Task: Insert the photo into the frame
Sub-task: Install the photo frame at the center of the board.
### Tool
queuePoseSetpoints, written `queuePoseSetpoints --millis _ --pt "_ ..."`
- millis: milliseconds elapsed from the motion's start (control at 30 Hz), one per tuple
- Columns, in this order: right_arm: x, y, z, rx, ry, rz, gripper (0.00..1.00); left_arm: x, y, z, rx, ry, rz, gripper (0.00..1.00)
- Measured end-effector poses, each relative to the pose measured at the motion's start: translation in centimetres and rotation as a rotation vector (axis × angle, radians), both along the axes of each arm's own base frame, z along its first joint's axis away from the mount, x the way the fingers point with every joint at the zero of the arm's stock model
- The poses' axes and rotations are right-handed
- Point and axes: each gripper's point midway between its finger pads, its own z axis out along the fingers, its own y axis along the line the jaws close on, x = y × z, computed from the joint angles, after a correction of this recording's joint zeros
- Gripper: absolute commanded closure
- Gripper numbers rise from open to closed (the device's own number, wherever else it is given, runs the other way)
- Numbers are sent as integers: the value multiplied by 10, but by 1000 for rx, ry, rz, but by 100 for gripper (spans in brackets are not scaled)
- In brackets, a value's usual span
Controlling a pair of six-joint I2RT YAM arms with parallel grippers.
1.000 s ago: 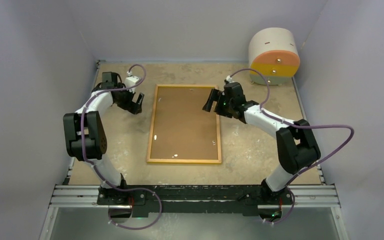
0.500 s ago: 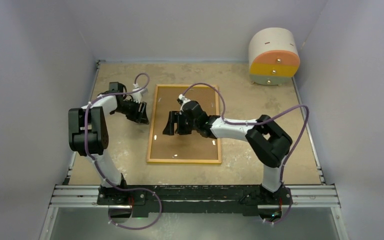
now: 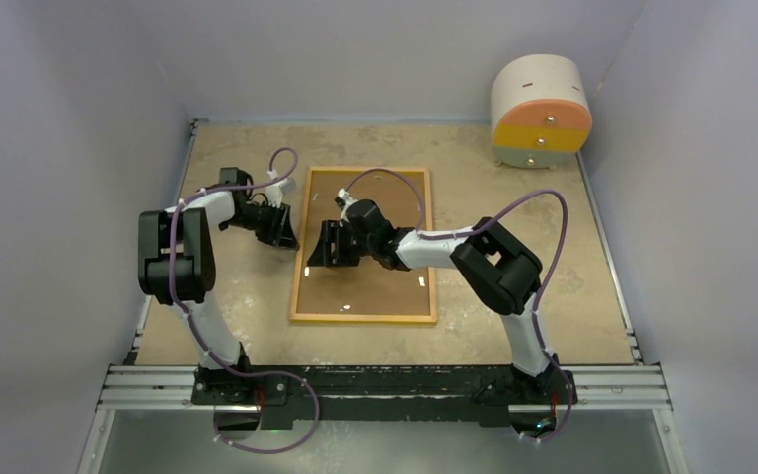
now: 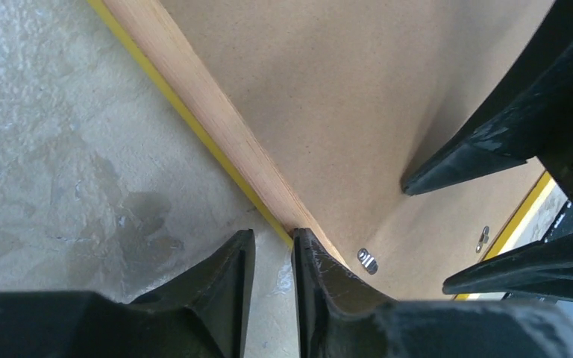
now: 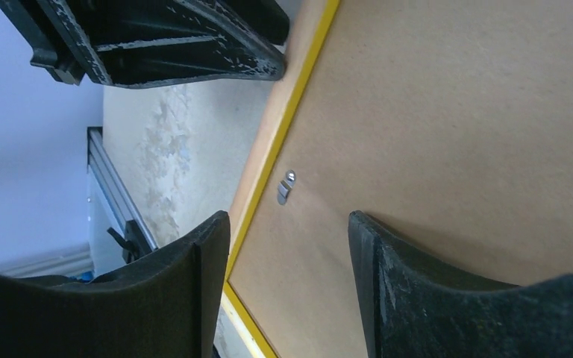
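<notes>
The frame (image 3: 363, 317) lies face down mid-table, its light wood back up, with a brown backing board (image 3: 375, 272) set in it. The photo is hidden. My left gripper (image 3: 281, 235) is at the frame's left edge. In the left wrist view its fingers (image 4: 272, 237) stand a narrow gap apart over bare table, and one tip touches the wood border (image 4: 209, 127). My right gripper (image 3: 324, 247) hovers open over the frame's left side. Its jaws (image 5: 287, 218) span the yellow rim (image 5: 291, 112) and the board (image 5: 448, 112), gripping nothing.
A small metal tab (image 5: 286, 186) sits on the board near the left border. A small white chest with orange, yellow and green drawers (image 3: 541, 111) stands at the back right. Grey walls close in on three sides, and a metal rail (image 3: 385, 380) runs along the near edge.
The right arm swung from the frame's right edge across to its left side, its jaws narrowing somewhat. The left gripper moved in to the frame's left edge and closed most of the way.
</notes>
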Motion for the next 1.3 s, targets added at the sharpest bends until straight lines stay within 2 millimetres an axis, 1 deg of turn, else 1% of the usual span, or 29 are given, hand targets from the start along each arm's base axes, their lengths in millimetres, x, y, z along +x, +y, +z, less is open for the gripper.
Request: queuePoseSetpoints --millis 67,400,500,733,1067,1300 --pt "0 6 0 17 11 10 40 -1 -2 1 -13 5 -1 80" --pt "-5 24 -1 75 56 41 44 -3 -5 2 -33 14 3 81" --pt "-8 28 -2 91 75 51 47 -3 -5 2 -36 14 4 82" --pt "-16 37 -3 107 106 74 49 -3 -5 2 -37 13 4 82" --pt "-16 40 -4 95 124 72 50 -3 -5 2 -35 -2 1 82" --pt "-15 43 -5 97 148 58 52 -4 -5 2 -31 -14 -13 85"
